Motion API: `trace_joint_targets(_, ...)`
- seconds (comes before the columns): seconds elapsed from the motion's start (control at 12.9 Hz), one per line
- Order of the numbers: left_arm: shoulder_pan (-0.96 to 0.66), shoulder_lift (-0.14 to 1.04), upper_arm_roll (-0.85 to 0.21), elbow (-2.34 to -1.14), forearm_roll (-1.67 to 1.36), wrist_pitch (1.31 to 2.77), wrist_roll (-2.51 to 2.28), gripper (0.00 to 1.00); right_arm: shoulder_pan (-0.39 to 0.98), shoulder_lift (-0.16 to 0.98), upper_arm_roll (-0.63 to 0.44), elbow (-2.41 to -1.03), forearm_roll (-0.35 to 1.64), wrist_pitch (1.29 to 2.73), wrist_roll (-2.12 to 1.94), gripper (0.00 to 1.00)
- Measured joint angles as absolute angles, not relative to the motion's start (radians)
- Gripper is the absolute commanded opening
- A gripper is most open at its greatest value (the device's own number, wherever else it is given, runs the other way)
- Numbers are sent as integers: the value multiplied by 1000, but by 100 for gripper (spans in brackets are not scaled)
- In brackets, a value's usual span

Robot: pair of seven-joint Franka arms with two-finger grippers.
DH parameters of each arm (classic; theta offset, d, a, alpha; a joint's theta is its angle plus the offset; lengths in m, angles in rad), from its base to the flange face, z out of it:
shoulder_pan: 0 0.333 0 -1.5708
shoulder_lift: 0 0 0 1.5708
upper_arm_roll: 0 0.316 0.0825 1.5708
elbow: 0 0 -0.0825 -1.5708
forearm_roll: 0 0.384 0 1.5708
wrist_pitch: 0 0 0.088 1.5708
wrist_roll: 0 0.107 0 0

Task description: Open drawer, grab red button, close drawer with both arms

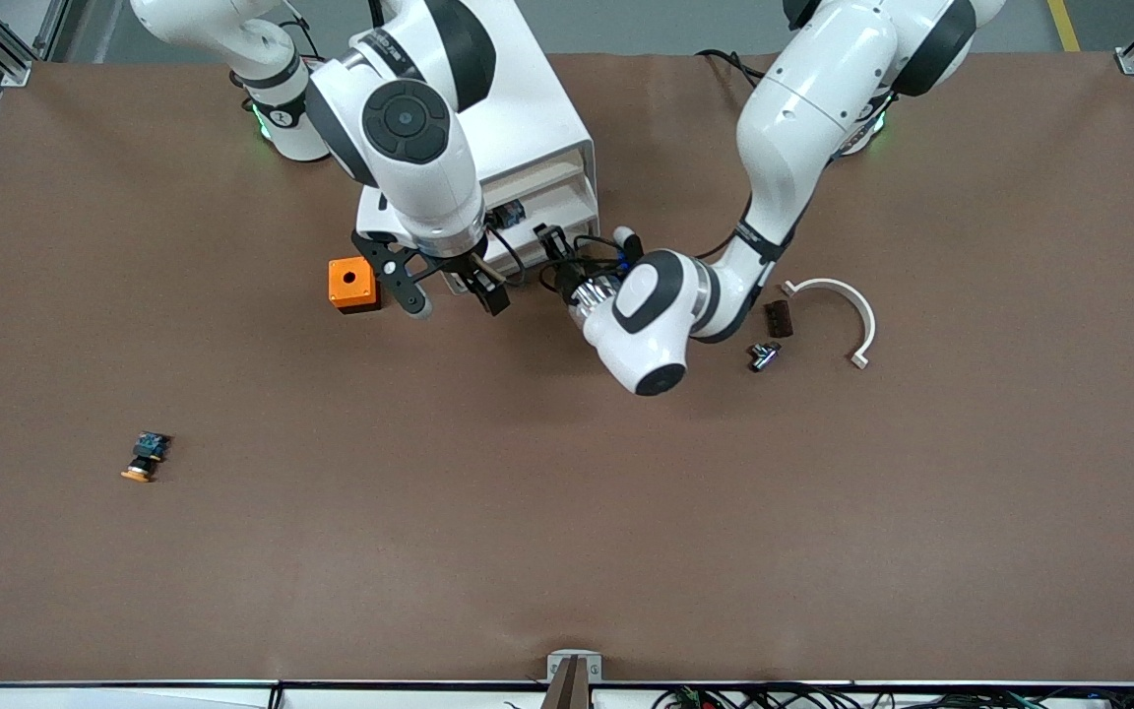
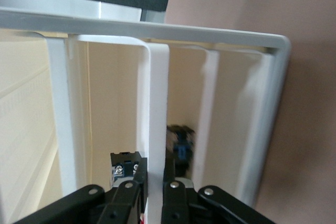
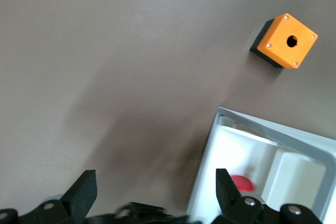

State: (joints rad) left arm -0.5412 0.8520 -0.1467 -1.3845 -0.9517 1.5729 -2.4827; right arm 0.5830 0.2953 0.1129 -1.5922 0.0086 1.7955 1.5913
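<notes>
The white cabinet [image 1: 537,118] stands between the arms' bases. One drawer [image 1: 375,219] is pulled out toward the front camera. My left gripper [image 1: 549,242] is shut on the white lip [image 2: 157,124] of the drawer's front, at the end toward the left arm. The button lies in the drawer: its red cap [image 3: 242,183] shows in the right wrist view, and a dark blue body [image 2: 181,145] in the left wrist view. My right gripper [image 1: 454,295] hangs open and empty over the drawer's rim [image 3: 210,156], one finger [image 3: 226,184] over the tray.
An orange cube with a hole [image 1: 352,284] sits beside the drawer's corner; it also shows in the right wrist view [image 3: 286,40]. An orange-capped button [image 1: 144,459] lies nearer the front camera. A white curved piece [image 1: 838,300] and small dark parts [image 1: 777,318] lie by the left arm.
</notes>
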Motion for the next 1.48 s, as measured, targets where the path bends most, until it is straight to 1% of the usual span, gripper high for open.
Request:
trace_joint_targets(0.23, -463, 852, -143, -1372, -952, 1605, -2395, 0, 610, 301, 113, -1592, 8, 1792, 1651, 100)
trace_joint_targets(0.31, -444, 852, -144, -1369, -952, 1619, -2368, 8, 625, 308, 113, -1593, 8, 1792, 1678, 100)
trace_joint_targets(0.39, -432, 852, -144, -1367, -952, 1629, -2345, 21, 643, 318, 113, -1593, 8, 1792, 1704, 100)
trace_joint_targets(0.47, -426, 852, -144, -1366, -952, 1637, -2328, 39, 662, 332, 113, -1593, 7, 1794, 1731, 100)
trace_joint_targets(0.7, -418, 852, -144, -1360, -953, 1660, -2302, 69, 703, 368, 113, -1593, 2, 1816, 1795, 100)
trace_joint_targets(0.78, -414, 852, -144, -1356, -953, 1660, -2302, 77, 709, 374, 113, -1593, 2, 1823, 1804, 100)
trace_joint_targets(0.85, -409, 852, -144, -1352, -953, 1660, -2302, 95, 712, 376, 113, -1593, 2, 1829, 1810, 100)
trace_joint_targets(0.93, -403, 852, -144, -1347, -953, 1660, -2302, 100, 713, 377, 113, -1593, 2, 1833, 1819, 100)
trace_joint_targets(1.09, -384, 850, -144, -1330, -935, 1659, -2295, 100, 714, 383, 113, -1593, 2, 1851, 1842, 100)
trace_joint_targets(1.48, -341, 833, -142, -1248, -711, 1658, -2189, 100, 743, 453, 113, -1581, 2, 1911, 1884, 100)
